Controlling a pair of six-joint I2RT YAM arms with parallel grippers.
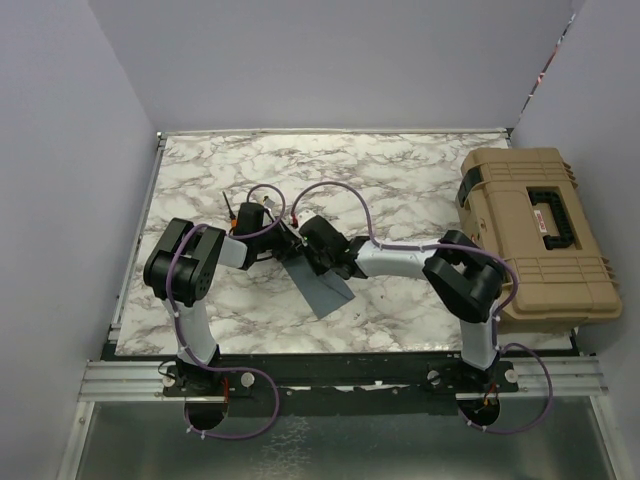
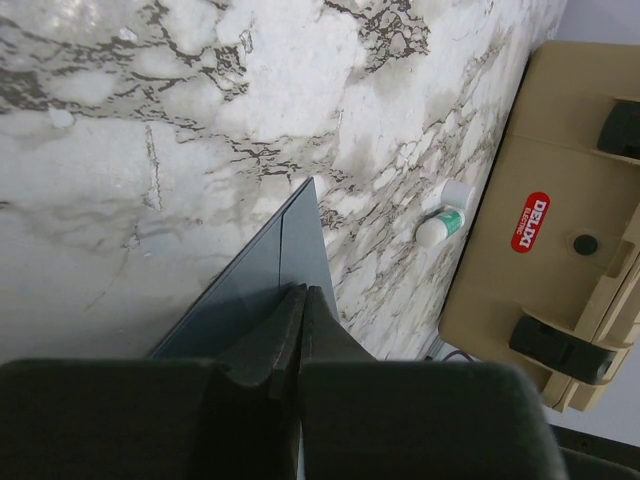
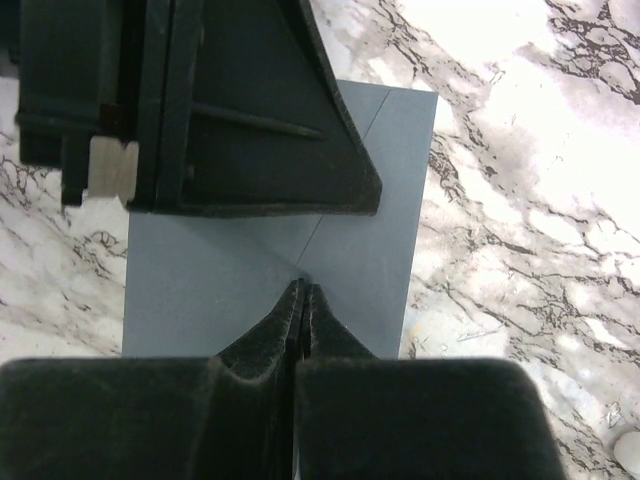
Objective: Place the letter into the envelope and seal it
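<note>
Left claw [image 2: 302, 292] clamped tight on the grey-blue envelope [image 3: 385, 190] at its edge; right claw [image 3: 302, 288] clenched, tips against the flap seam, over the marble tabletop [image 1: 400, 180].

Ahead of left claw [image 2: 302, 292]: flat envelope [image 2: 262, 285], then bare marble table [image 2: 150, 150], wide room. Ahead and to its right: small white tube [image 2: 441, 221], then big tan case [image 2: 560, 200], both block way. Just ahead of right claw [image 3: 302, 288]: left claw's black body, very close, no way through. Right of right claw: bare marble, room to pass.
</note>
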